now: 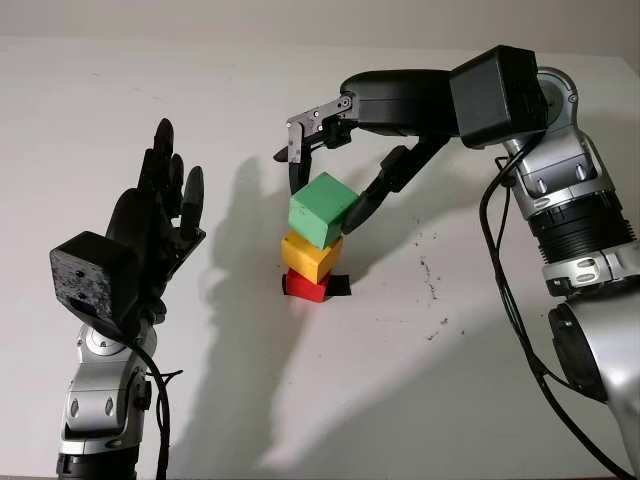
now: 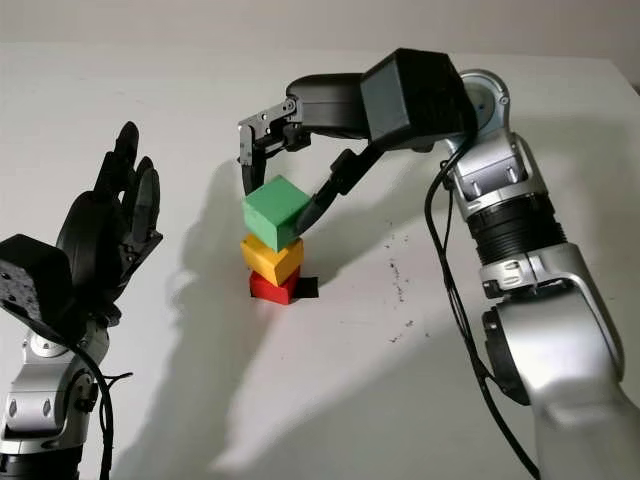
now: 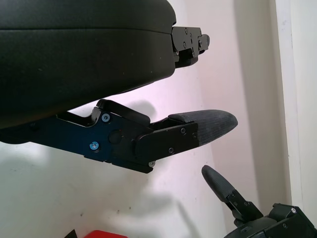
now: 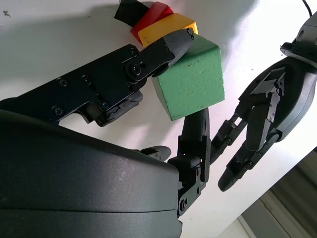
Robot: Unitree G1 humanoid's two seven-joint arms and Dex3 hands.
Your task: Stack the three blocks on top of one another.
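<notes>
Green block (image 1: 322,209) tilted atop yellow block (image 1: 311,256) over red block (image 1: 307,287), pinched by right hand (image 1: 330,185); left hand (image 1: 160,215) raised, open.

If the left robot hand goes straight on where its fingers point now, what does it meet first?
Probably nothing: the open left robot hand points up and away over bare table, beside the block stack; depth is uncertain.

Bare table (image 1: 420,380) around block stack (image 1: 315,250)

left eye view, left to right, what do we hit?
Left hand, open and raised → stack of red block, yellow block, green block → right hand, shut on the green block → right forearm.
</notes>
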